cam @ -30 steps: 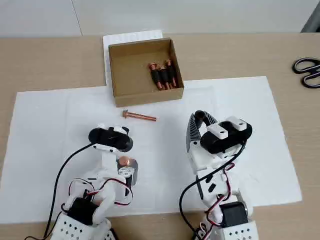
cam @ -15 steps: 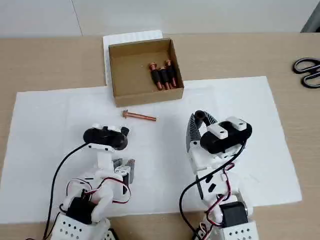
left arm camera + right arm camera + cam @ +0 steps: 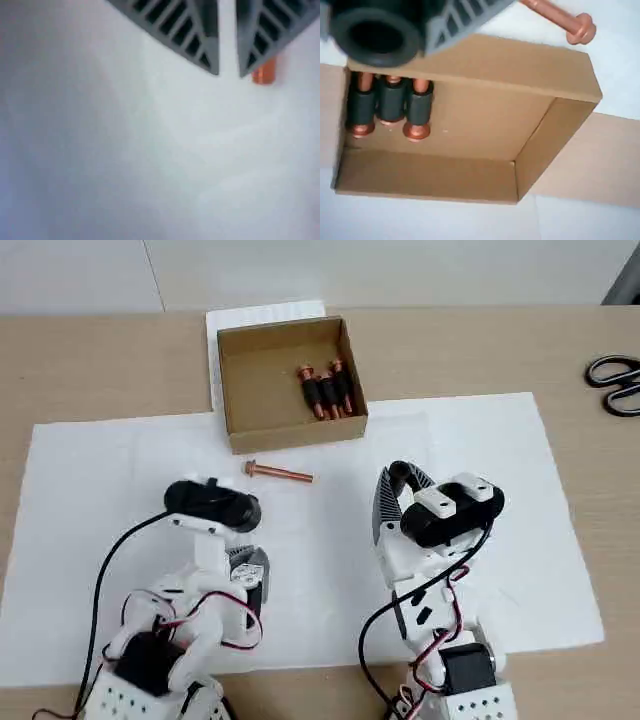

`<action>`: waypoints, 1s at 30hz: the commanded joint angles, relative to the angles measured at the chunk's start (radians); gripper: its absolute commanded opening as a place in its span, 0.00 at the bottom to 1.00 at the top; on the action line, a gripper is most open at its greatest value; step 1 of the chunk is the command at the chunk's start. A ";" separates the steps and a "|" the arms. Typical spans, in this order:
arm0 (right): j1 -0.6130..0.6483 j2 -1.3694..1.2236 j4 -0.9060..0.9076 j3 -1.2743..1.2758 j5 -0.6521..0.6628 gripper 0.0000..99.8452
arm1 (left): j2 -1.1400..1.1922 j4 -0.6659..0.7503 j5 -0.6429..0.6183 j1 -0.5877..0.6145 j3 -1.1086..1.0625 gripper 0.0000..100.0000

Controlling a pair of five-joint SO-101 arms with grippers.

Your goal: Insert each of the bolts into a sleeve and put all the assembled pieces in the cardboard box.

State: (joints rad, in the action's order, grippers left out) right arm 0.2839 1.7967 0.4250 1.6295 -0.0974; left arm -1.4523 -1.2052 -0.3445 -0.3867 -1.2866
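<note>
Black sleeve (image 3: 377, 57) clamped in right pincer (image 3: 397, 478); left pincer (image 3: 229, 74) barely apart.

A white paper sheet (image 3: 120, 470) covers the middle of the wooden desk (image 3: 100, 360). The brown cardboard box (image 3: 300, 435) sits at the sheet's far edge, with three sleeved copper bolts (image 3: 325, 390) side by side near its right wall. A loose copper bolt (image 3: 278, 473) lies on the sheet just before the box. Black scissors (image 3: 615, 383) lie at the far right.

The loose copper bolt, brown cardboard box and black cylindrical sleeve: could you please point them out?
Loose copper bolt (image 3: 280, 474), high view, middle of shaft.
Brown cardboard box (image 3: 262, 390), high view, bare floor.
Black cylindrical sleeve (image 3: 377, 59), right wrist view, rim.
</note>
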 commanded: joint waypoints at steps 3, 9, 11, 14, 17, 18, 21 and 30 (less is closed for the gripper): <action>-0.002 0.018 0.001 -0.025 0.009 0.00 | 0.295 0.071 0.002 -0.009 0.101 0.05; -0.004 0.018 0.002 -0.025 0.009 0.00 | 0.578 0.074 0.003 -0.012 0.231 0.04; -0.005 0.018 0.002 -0.025 0.008 0.00 | 0.634 0.038 0.003 -0.011 0.280 0.04; -0.005 0.018 0.002 -0.025 0.006 0.00 | 0.701 0.028 0.008 -0.009 0.308 0.04; -0.005 0.018 0.002 -0.025 0.006 0.00 | 0.779 0.041 0.006 -0.009 0.315 0.04; -0.005 0.018 0.002 -0.025 0.006 0.00 | 0.810 0.041 0.005 -0.009 0.318 0.04; -0.030 0.018 -0.004 -0.025 0.006 0.00 | 0.893 0.037 0.005 -0.009 0.354 0.04; -0.096 0.018 0.001 -0.018 0.009 0.00 | 0.982 0.035 0.066 0.058 0.389 0.05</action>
State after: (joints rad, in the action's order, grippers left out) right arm 0.2010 1.7967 0.4250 1.6295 -0.0974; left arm -0.4672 -1.1730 -0.3076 -0.3360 -0.9444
